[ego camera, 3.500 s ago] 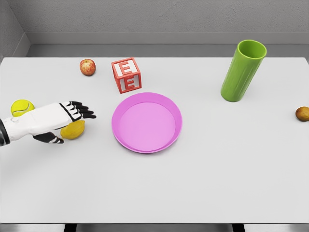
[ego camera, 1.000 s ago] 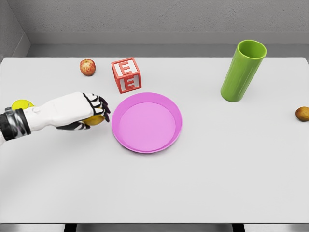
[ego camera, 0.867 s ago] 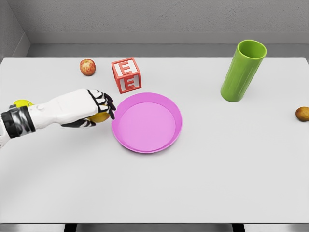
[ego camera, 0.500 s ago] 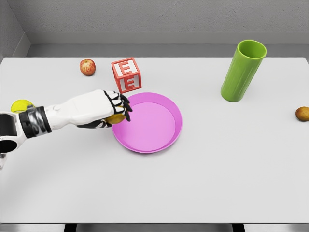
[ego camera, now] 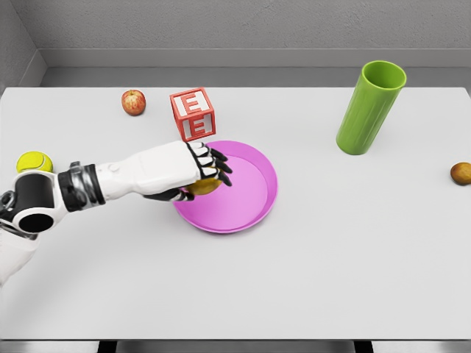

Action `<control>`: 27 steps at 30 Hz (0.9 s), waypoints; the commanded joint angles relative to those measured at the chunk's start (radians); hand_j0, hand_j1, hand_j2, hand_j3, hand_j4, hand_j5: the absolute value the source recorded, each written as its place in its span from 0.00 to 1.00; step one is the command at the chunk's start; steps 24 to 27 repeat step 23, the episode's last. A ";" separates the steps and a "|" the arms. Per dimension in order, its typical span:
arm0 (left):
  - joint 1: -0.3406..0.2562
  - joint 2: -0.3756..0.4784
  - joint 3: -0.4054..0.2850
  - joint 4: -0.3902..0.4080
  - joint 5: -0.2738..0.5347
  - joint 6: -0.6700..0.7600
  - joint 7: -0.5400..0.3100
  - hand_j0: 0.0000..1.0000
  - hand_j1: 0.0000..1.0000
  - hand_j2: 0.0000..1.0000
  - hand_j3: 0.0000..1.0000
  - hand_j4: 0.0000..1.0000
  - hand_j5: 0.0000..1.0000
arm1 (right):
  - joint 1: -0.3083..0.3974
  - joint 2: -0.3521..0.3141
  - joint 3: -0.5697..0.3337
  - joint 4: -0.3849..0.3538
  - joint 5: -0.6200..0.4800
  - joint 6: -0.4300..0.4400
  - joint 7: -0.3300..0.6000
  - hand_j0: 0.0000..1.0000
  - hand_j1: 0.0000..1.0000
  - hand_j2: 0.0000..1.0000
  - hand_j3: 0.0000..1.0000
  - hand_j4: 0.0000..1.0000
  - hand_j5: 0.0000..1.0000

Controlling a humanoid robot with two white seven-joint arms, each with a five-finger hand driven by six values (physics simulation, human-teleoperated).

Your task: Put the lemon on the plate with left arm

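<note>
- Left hand [ego camera: 197, 170] is curled around the lemon [ego camera: 204, 184], fingers over the top and thumb underneath; only a sliver of yellow shows below the fingers [ego camera: 215, 163].
- Lemon sits over the left part of the pink plate [ego camera: 250, 209], inside the rim. Can't tell if it touches the plate floor or hangs just above it.
- Handling, my read: light, firm, rounded, smooth skin, so it can roll once let go. Not fragile. A wrap around the middle, as now, looks right; release low so it stays put inside the rim.
- Hidden: most of the lemon, the thumb contact and the plate's left rim are behind the hand and wrist.
- Right arm not in view.
- Letter block [ego camera: 193, 114] is just behind the hand, apart from it. Green cup [ego camera: 369, 107], apple [ego camera: 133, 102], tennis ball [ego camera: 34, 162] are well clear.
- Small brown thing [ego camera: 461, 173] at the right edge: too small to identify.
</note>
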 commanded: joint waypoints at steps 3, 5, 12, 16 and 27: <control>-0.002 -0.010 0.002 0.001 0.009 0.002 0.000 1.00 1.00 1.00 1.00 1.00 1.00 | 0.000 0.000 0.000 0.000 0.000 0.000 0.000 1.00 1.00 1.00 1.00 1.00 1.00; -0.005 -0.005 0.002 0.001 0.009 0.002 0.000 1.00 1.00 1.00 1.00 1.00 1.00 | 0.000 0.000 0.000 0.000 0.000 -0.001 0.000 1.00 1.00 1.00 1.00 1.00 1.00; 0.037 0.217 0.137 0.016 0.107 0.002 0.001 1.00 1.00 1.00 1.00 1.00 1.00 | 0.000 0.000 0.000 0.000 0.000 -0.001 0.000 1.00 1.00 1.00 1.00 1.00 1.00; 0.063 0.252 0.163 0.082 0.108 0.002 0.000 1.00 1.00 1.00 1.00 1.00 1.00 | 0.000 0.000 0.000 0.000 0.000 -0.001 0.000 1.00 1.00 1.00 1.00 1.00 1.00; 0.071 0.249 0.167 0.125 0.147 0.002 0.000 1.00 1.00 1.00 1.00 1.00 1.00 | 0.000 0.000 0.000 0.000 0.000 0.000 0.000 1.00 1.00 1.00 1.00 1.00 1.00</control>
